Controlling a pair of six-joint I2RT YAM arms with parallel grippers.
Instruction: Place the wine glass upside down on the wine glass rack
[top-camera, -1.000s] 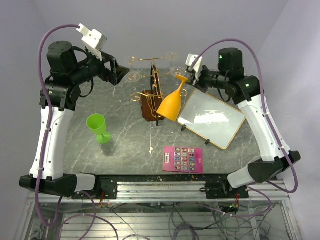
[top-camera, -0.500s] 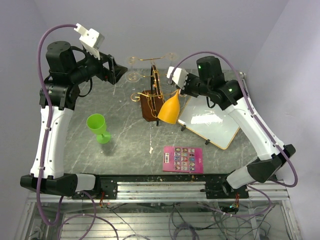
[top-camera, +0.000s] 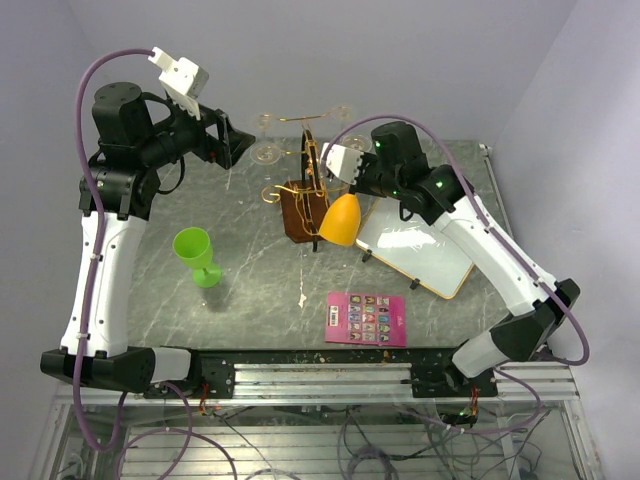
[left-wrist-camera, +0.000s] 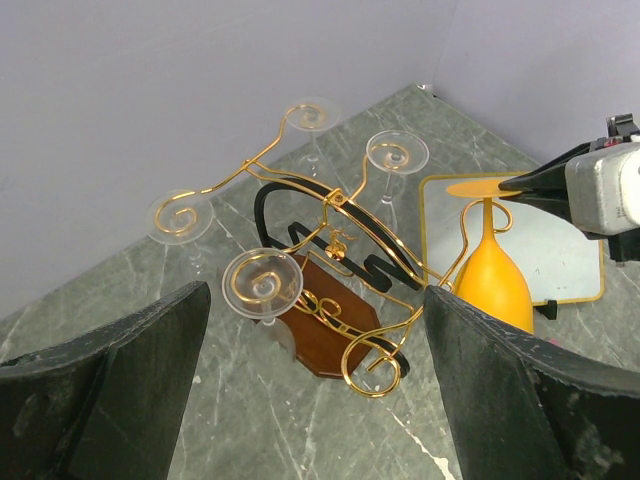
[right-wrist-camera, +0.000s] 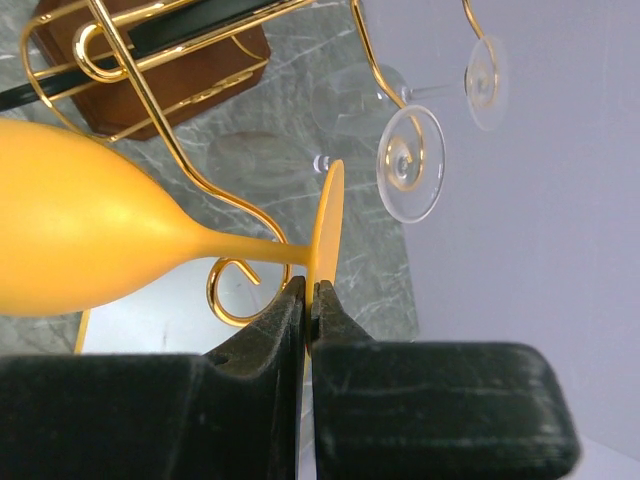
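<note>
The orange wine glass (top-camera: 340, 218) hangs upside down, bowl down, at the right side of the gold wire rack (top-camera: 308, 165). My right gripper (top-camera: 352, 180) is shut on the edge of its foot (right-wrist-camera: 328, 225). Its stem (right-wrist-camera: 250, 248) lies in the curl of a lower scroll arm (right-wrist-camera: 232, 290). The glass (left-wrist-camera: 492, 275) and the rack (left-wrist-camera: 340, 215) on its brown block (left-wrist-camera: 330, 335) also show in the left wrist view. My left gripper (top-camera: 235, 145) is open and empty, raised at the rack's back left, jaws wide (left-wrist-camera: 315, 295).
Several clear glasses (left-wrist-camera: 262, 283) hang on the rack's other arms. A green goblet (top-camera: 195, 250) stands at the left. A gold-framed whiteboard (top-camera: 420, 240) lies right of the rack. A pink card (top-camera: 368, 318) lies near the front edge.
My right arm has turned and lowered the orange glass a little at the rack's right side; the glass now hangs more vertical. The left arm has barely moved.
</note>
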